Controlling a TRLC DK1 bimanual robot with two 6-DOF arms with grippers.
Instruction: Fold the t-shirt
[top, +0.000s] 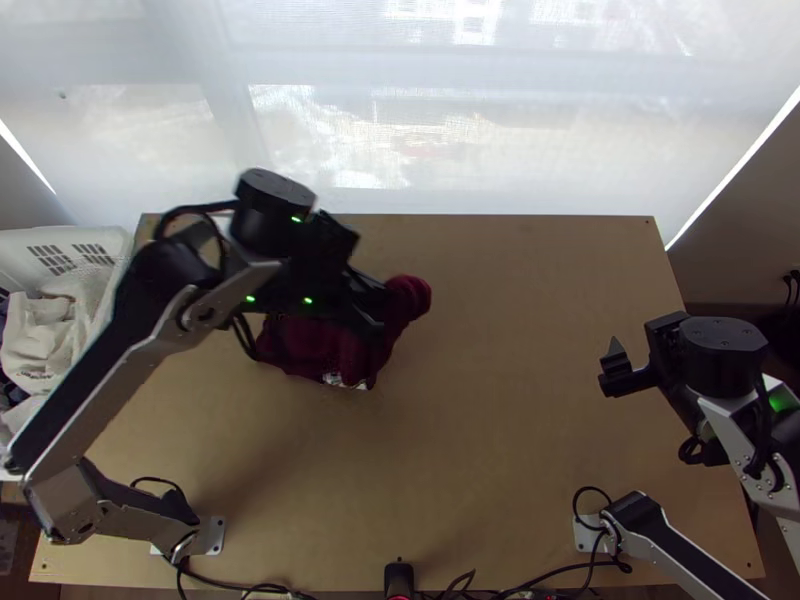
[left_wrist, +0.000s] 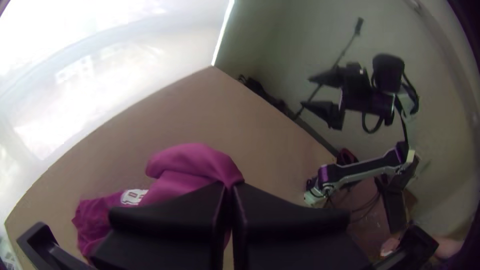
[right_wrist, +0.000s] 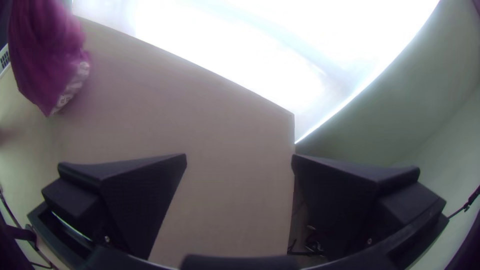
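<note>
Left gripper (top: 379, 308): over the table's (top: 500, 450) left half, fingers pinched together on bunched cloth
T-shirt (top: 345, 352): dark red, gathered beneath that grip, table's left half
Right gripper (top: 608, 368): above table's right side, spread wide, holding nothing
Basket (top: 60, 238): at table's left edge

Left claw (top: 380, 308) just left of centre, fingers apparently pinched together; right claw (top: 608, 367) at frame's right, fingers wide apart

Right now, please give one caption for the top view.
Left claw gripping the bunched dark-red t-shirt over the table, right claw open.
</note>
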